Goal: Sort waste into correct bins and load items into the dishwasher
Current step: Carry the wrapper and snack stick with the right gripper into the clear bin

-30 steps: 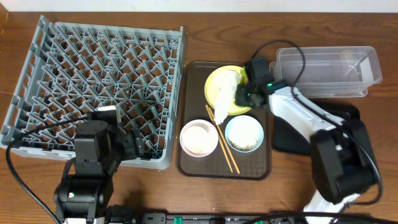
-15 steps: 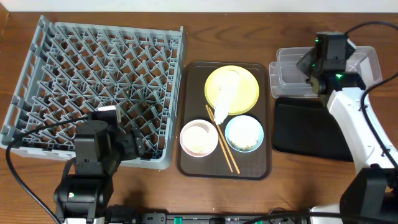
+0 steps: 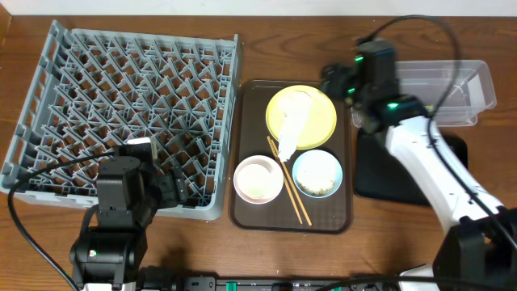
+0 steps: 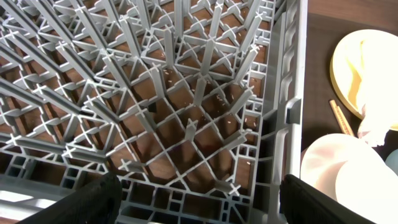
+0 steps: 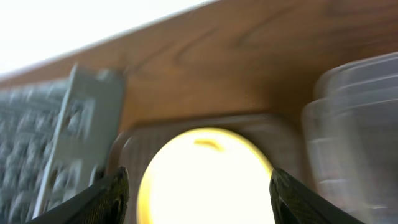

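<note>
Lying on yellow plate (image 3: pixel 325 121), napkin (image 3: pixel 292 123) apart from right fingers (image 5: pixel 102 199).

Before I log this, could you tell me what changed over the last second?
The right gripper swung from the yellow plate out over the clear tub and back toward the plate, now open. The napkin, pink bowl, blue bowl, chopsticks, dish rack and left gripper stayed put.
</note>
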